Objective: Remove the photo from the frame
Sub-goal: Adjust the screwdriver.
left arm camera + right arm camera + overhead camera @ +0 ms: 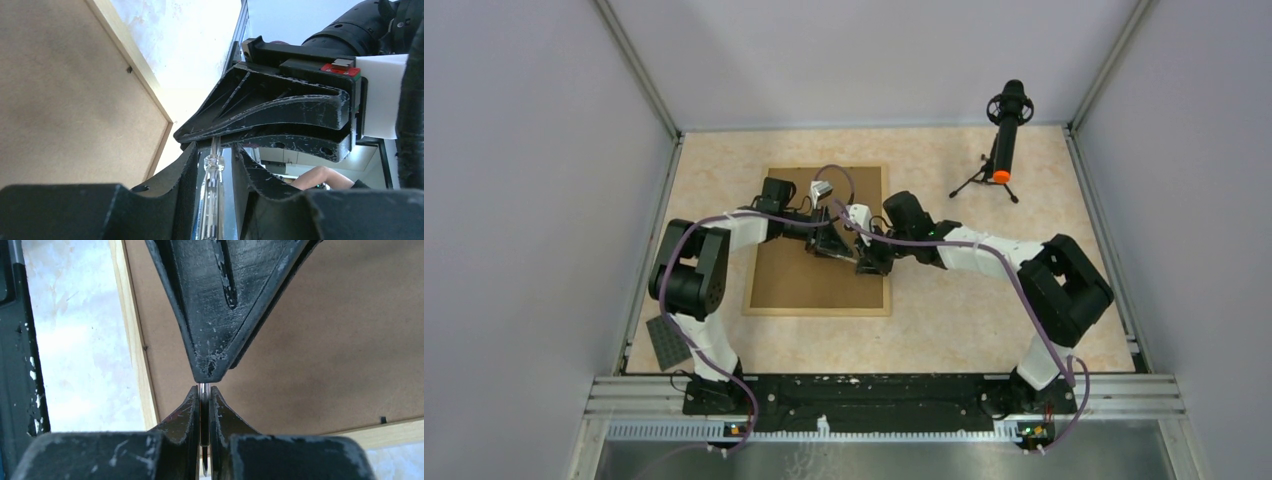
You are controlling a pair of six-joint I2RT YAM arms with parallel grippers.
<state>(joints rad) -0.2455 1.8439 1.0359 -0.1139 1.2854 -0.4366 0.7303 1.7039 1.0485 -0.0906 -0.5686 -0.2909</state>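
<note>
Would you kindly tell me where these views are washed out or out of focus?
Top view: evenly lit, sharp. Left wrist: table blown out white, glints on the screwdriver handle. Right wrist: table washed out at left, frame back evenly lit, own fingers dark, slightly soft.

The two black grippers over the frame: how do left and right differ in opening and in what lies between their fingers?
The left black two-finger gripper stands open, a gap showing beside the clear plastic handle of the screwdriver; the right black two-finger gripper is shut. The left has that handle between its fingers; the right pinches the thin metal shaft. Both meet over the brown fibreboard back of the light-wood frame.
</note>
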